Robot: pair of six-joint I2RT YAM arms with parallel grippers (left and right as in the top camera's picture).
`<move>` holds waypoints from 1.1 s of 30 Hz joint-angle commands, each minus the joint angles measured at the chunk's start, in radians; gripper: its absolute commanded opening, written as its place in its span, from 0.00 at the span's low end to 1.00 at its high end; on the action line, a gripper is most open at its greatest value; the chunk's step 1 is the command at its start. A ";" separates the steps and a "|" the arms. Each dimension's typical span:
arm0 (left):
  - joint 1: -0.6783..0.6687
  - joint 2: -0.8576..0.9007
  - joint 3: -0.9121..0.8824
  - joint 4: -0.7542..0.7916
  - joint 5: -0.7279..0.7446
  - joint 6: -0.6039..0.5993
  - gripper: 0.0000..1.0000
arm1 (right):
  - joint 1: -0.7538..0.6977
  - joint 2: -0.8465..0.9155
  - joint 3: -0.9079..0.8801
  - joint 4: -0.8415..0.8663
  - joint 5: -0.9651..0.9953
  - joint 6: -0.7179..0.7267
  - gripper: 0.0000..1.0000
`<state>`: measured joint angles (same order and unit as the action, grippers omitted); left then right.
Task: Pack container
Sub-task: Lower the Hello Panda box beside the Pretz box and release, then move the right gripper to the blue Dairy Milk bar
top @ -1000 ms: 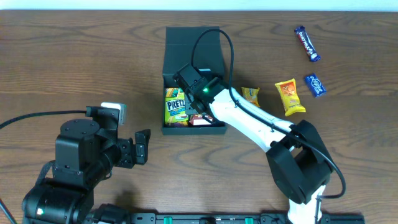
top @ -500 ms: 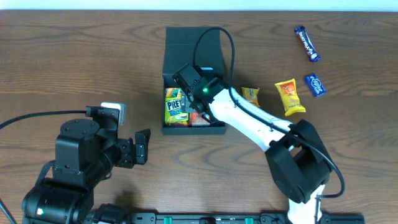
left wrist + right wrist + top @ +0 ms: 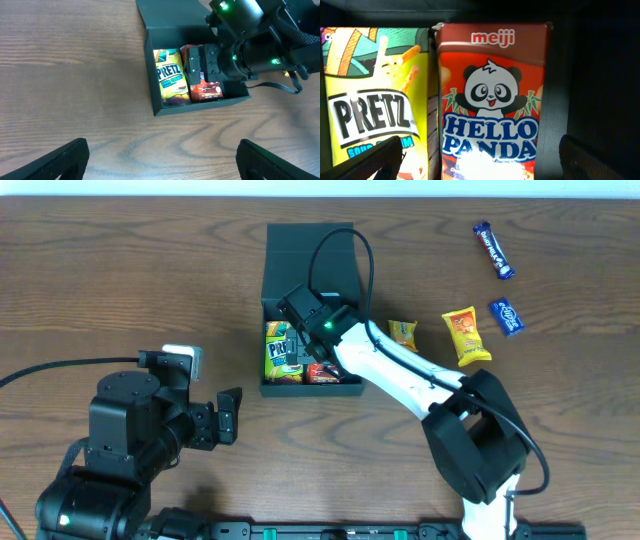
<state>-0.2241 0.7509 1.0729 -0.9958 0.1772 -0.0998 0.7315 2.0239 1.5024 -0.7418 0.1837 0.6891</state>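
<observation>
Left gripper [image 3: 229, 416]: lower left, jaws wide, empty.
Right gripper [image 3: 487, 160]: centre, fingers spread wide, gripping nothing, straddling Panda box [image 3: 490, 100].
Container [image 3: 310, 389]: upper centre, lid open; Pretz [image 3: 370, 100] beside Panda box.
Advice: rise straight up, clear the walls, nudge neither box.
Yellow packet [image 3: 462, 335]: upper right, unpacked.

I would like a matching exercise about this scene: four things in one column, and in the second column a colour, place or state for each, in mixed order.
1. Pretz box
2. Hello Panda box
3. long blue bar
4. left gripper

a. on the table, outside the container
b. red, in the container
c. open, holding nothing
d. yellow and green, in the container

Pairs: 1-d; 2-b; 3-a; 4-c
</observation>
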 commanded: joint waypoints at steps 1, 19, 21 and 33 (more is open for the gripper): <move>0.001 0.000 0.003 -0.003 0.003 0.007 0.95 | 0.000 -0.077 0.030 -0.002 -0.004 -0.044 0.99; 0.001 0.000 0.003 -0.003 0.003 0.007 0.95 | -0.153 -0.398 0.050 -0.011 -0.004 -0.309 0.99; 0.001 0.000 0.003 -0.003 0.004 0.007 0.95 | -0.179 -0.420 0.050 -0.018 -0.004 -0.334 0.99; 0.001 0.000 0.003 -0.003 0.003 0.007 0.95 | -0.270 -0.486 0.049 -0.070 0.187 -0.569 0.99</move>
<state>-0.2241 0.7509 1.0729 -0.9958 0.1772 -0.0998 0.4736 1.5509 1.5364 -0.8108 0.2604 0.1982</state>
